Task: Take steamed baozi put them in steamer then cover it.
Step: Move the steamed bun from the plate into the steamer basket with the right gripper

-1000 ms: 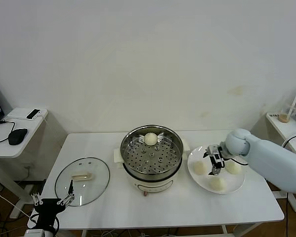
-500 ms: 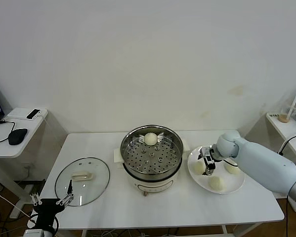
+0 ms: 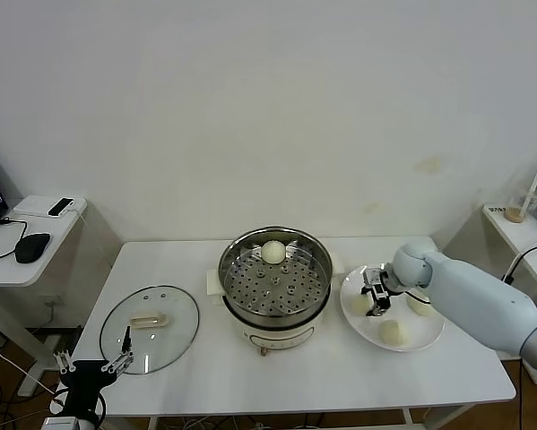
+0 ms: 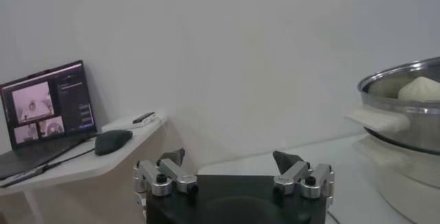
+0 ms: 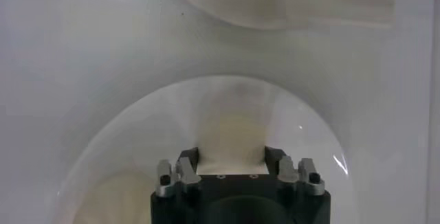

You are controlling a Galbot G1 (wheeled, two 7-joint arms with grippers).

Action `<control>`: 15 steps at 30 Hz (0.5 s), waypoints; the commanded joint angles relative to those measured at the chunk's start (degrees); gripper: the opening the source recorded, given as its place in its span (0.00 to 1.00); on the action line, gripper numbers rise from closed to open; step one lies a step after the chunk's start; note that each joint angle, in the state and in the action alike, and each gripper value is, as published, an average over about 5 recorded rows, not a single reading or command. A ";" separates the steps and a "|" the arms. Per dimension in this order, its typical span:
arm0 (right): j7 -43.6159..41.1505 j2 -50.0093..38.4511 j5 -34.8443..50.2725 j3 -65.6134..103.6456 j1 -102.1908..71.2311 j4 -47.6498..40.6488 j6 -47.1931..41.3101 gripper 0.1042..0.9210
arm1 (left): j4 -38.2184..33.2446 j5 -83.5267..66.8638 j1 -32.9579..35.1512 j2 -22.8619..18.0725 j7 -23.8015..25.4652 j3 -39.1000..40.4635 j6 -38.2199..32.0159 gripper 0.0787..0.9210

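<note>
One steamed baozi (image 3: 273, 252) lies at the back of the steamer (image 3: 225, 269) on its perforated tray. It also shows in the left wrist view (image 4: 421, 89). Three more baozi lie on the white plate (image 3: 425, 340). My right gripper (image 3: 373, 302) is down over the plate's left side, closing on the left baozi (image 3: 360, 304). The right wrist view shows that baozi (image 5: 230, 129) between the fingertips of the right gripper (image 5: 231, 154). The cover (image 3: 150, 328) lies flat on the table at the left. My left gripper (image 3: 93, 365) is parked open at the front left.
The other two baozi (image 3: 420, 304) (image 3: 393, 332) lie right of and in front of the right gripper. A side desk with a mouse (image 3: 32, 246) stands at the left. A shelf with a cup (image 3: 524, 204) stands at the right.
My right gripper came down around the left baozi. The left arm has not moved.
</note>
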 commanded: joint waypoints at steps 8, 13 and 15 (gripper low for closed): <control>-4.75 -8.41 7.61 -3.12 15.52 8.46 -1.74 0.54 | -0.42 -0.10 -0.06 0.37 0.01 0.23 0.01 0.88; -5.03 -10.10 14.36 -8.49 26.28 12.46 -3.50 0.54 | -0.87 -0.05 -0.05 0.45 0.01 0.75 0.01 0.88; -4.82 -9.75 17.40 -11.31 30.82 13.81 -4.40 0.54 | -1.18 -0.05 -0.09 0.52 0.02 0.96 0.06 0.88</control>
